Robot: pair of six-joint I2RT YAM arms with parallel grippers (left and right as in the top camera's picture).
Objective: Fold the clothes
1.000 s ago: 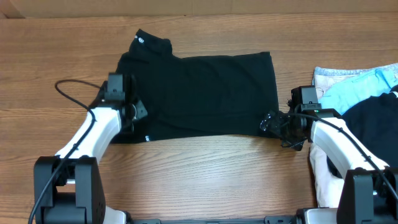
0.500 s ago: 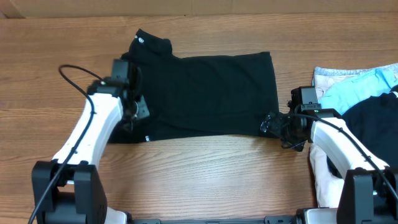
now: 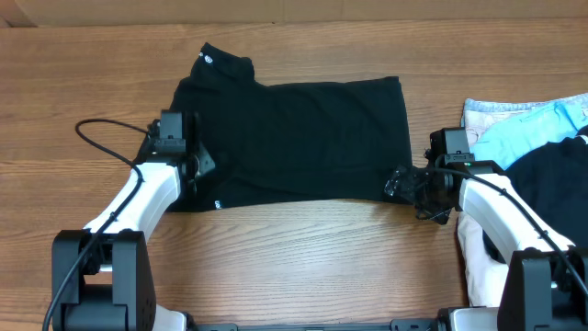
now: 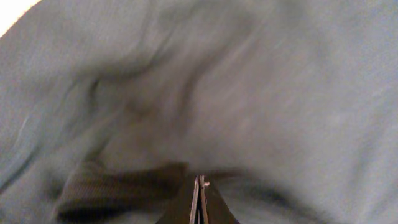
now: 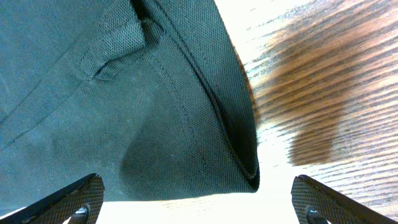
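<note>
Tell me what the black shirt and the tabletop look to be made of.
The black T-shirt looks like soft matte knit, perhaps cotton or a blend: the right wrist view shows a fine dotted texture, stitched hem and limp folds. The table looks like wood or wood-print laminate, smooth and slightly glossy: brown grain streaks, with glare by the cloth's edge.

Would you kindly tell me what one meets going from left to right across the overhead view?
Left hand → T-shirt → right hand → light-blue garment.
</note>
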